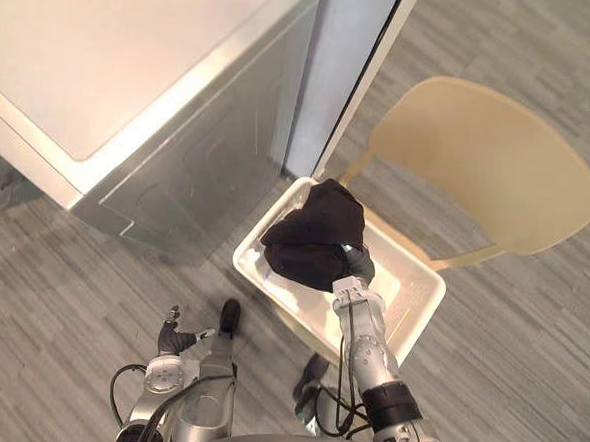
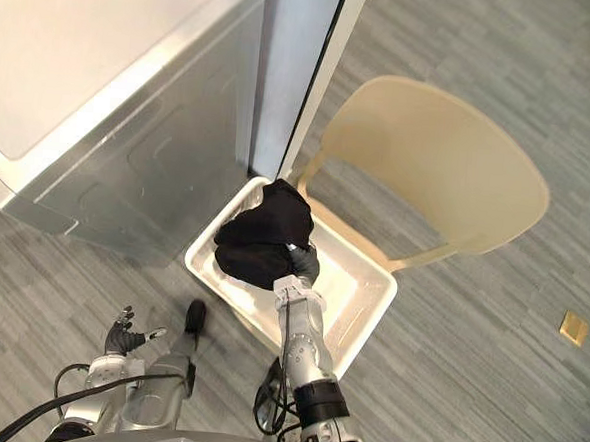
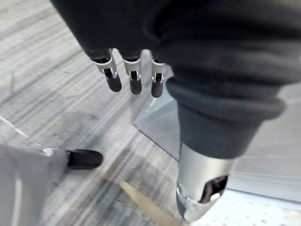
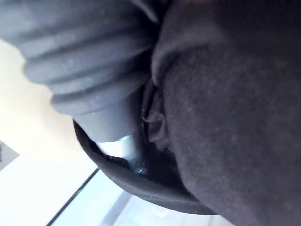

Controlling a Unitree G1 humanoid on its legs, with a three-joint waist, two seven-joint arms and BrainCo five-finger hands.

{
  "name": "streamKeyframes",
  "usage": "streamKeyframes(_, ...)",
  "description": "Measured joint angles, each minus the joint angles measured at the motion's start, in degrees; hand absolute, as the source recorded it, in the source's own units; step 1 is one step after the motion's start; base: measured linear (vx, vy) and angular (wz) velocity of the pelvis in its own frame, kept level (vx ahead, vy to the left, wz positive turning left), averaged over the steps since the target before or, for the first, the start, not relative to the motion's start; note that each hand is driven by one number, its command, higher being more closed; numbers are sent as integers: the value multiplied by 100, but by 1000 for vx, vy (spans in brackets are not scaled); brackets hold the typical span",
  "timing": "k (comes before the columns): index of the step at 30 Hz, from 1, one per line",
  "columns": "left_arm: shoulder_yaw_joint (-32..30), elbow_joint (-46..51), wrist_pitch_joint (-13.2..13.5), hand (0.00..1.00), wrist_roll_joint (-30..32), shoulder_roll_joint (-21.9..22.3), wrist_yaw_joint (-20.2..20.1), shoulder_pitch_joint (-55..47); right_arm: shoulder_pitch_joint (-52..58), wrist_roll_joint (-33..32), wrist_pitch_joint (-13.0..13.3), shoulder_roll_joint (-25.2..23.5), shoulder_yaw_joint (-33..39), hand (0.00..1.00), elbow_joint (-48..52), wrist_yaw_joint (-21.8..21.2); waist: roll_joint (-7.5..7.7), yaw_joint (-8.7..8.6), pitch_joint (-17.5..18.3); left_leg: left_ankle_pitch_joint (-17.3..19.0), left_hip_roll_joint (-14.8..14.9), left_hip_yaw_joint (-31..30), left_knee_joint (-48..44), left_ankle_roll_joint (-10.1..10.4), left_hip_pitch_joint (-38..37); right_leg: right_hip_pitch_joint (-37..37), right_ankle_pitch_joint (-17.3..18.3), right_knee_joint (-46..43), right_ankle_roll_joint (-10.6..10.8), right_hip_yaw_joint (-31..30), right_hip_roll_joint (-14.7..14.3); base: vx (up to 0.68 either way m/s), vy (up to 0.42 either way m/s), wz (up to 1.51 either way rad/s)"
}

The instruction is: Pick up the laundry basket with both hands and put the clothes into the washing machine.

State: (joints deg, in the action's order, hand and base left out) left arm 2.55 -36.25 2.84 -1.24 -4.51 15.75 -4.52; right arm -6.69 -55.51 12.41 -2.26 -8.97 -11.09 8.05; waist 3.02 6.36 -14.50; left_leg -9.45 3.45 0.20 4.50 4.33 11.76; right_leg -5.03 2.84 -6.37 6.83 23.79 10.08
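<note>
Left eye view: the right arm reaches forward from the lower right, forearm sloping down into the white laundry basket [image 1: 416, 294]. The right hand [image 1: 358, 263] is buried to its dark ribbed cover in a bunched black garment [image 1: 314, 237]. The right wrist view shows the same dark cloth [image 4: 225, 108] folded close against the cover and wrapping round the hand. That hand grips the garment.

The left arm hangs low at the lower left, away from the basket. The left hand [image 1: 180, 336] is over the grey wood-grain floor [image 1: 61, 277]. In the left wrist view its fingers [image 3: 135, 82] run straight and slightly spread, with the thumb held apart. They are released and hold nothing.

The basket stands well to the right of the left hand's fingers and a little ahead of them. It appears to rest on the seat of a beige chair [image 1: 489, 163], whose rounded back rises beyond it. The garment lies heaped over the basket's end nearest the washing machine [image 1: 114, 60]. It covers that corner and leaves the rest of the basket's floor bare.

The washing machine, with a white top and a silver-grey side, stands ahead of the left hand's fingers and apart from them. A tall white panel [image 1: 350, 64] stands between the machine and the chair, just beyond the garment.
</note>
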Motion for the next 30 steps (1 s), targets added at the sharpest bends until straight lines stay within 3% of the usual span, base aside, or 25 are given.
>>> streamKeyframes(8, 463, 691, 6, 0, 216, 15, -209, -206, 509, -618, 87, 9, 6, 100, 411, -76, -22, -158, 814, 77, 102, 208, 2, 38, -368, 335, -30, 223, -16, -165, -106, 30, -17, -12)
streamKeyframes(15, 671, 1353, 3, 0, 212, 174, -395, -378, 636, -830, 259, 1, 13, 100, 1124, -38, -214, -274, 1113, 83, 165, 407, 2, 32, -513, 493, -260, 538, -41, -311, -213, -53, 4, -16)
streamKeyframes(22, 1017, 2859, 36, 0, 204, 222, -521, -354, 633, -827, 402, 9, 17, 100, 1938, 9, -375, -333, 1495, 86, 176, 552, 3, 29, -644, 591, -405, 733, -41, -461, -245, -33, 6, -11)
streamKeyframes(28, 1169, 3121, 124, 0, 106, 142, -460, 561, 568, -808, 495, 47, -30, 100, 2404, 77, -465, -424, 1643, 87, 201, 812, 4, 24, -749, 591, -582, 884, -57, -745, -274, -35, 8, -21)
streamKeyframes(30, 1224, 3131, 148, 0, -185, 70, -455, 848, 530, -808, 488, 116, -97, 100, 2424, 78, -465, -493, 1653, 88, 209, 876, 13, 25, -780, 598, -616, 908, -60, -806, -280, -43, 3, -21)
